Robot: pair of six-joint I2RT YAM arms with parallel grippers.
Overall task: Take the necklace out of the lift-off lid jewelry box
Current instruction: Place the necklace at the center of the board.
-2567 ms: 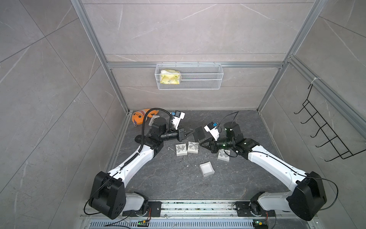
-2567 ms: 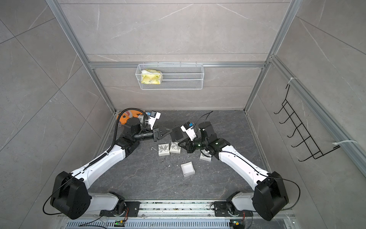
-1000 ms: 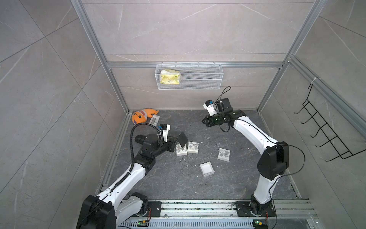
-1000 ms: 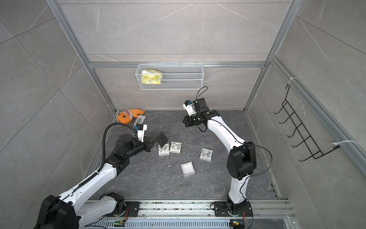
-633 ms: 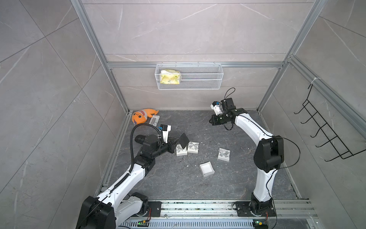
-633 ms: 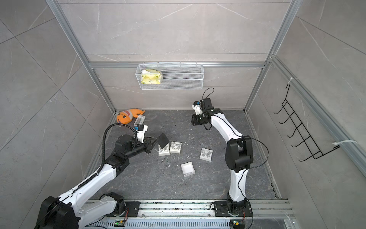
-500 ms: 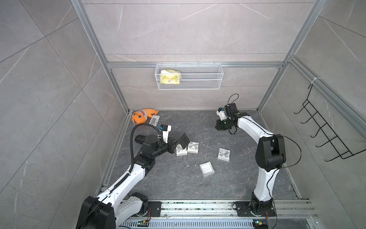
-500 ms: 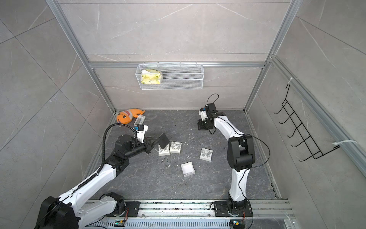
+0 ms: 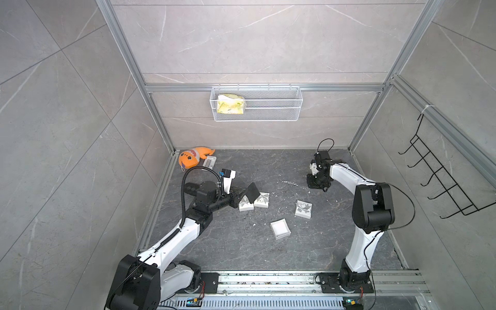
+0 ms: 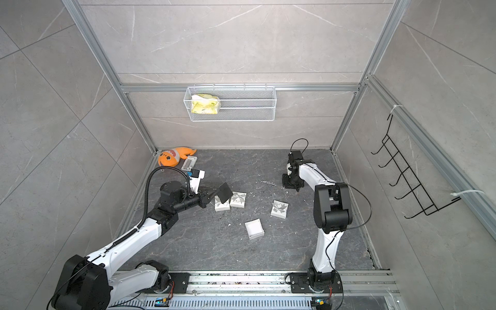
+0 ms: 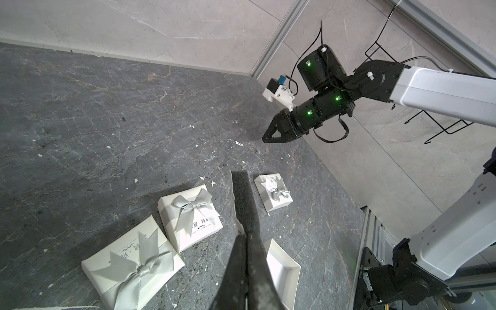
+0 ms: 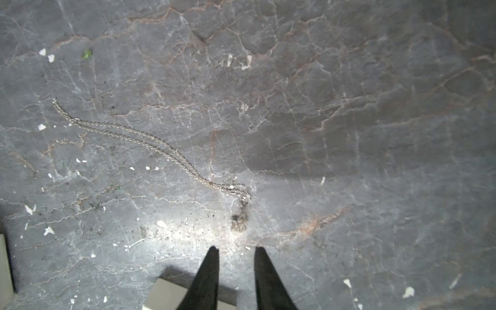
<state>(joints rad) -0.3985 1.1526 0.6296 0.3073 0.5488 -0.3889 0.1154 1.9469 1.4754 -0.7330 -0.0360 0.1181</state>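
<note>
Near: open white cardboard box base (image 9: pixel 280 229), nothing showing inside. Mid: left gripper (image 11: pixel 245 237) clenched on a black square foam insert (image 9: pixel 253 192).

Far: thin silver chain necklace (image 12: pixel 150 139) lies loose on the dark stone table (image 9: pixel 241 249), well apart from the box. Right gripper (image 12: pixel 236 252) released, empty, just beside the small pendant (image 12: pixel 239 224).

Handling, judged: light, limp, slippery. Pinch at the pendant end, where the links bunch.

The thin silver chain necklace (image 9: pixel 290 183) lies on the dark stone bench (image 9: pixel 241 247), behind the ribboned white cardboard box (image 9: pixel 303 209) and right of the black foam pad (image 9: pixel 252 192).
</note>
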